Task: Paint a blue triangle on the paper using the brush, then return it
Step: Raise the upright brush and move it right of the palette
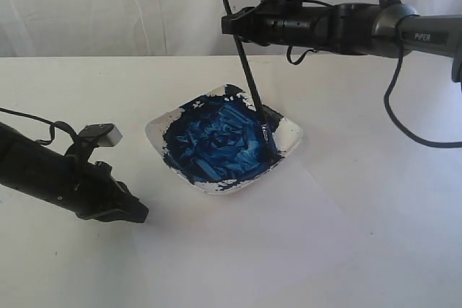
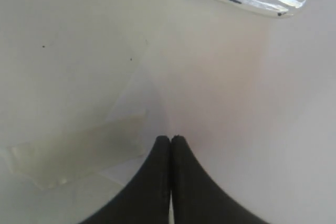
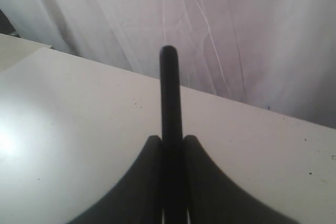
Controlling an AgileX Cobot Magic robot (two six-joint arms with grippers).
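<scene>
Dish [image 1: 294, 132] blocks centre; left gripper [image 1: 138, 212] low nearby; paper [image 1: 289, 250] open.

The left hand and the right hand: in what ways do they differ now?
The right hand is shut on the brush, whose tip stands in the dish; the left hand is shut on nothing. The right hand hangs high above the dish; the left hand sits low beside it. Both are black, with jaws closed.

A cream-white bench [image 1: 86, 91] carries a square white dish [image 1: 155, 131] smeared with dark-blue paint at centre; a plain white paper sheet [image 1: 289, 250] spreads toward 5 o'clock.
</scene>
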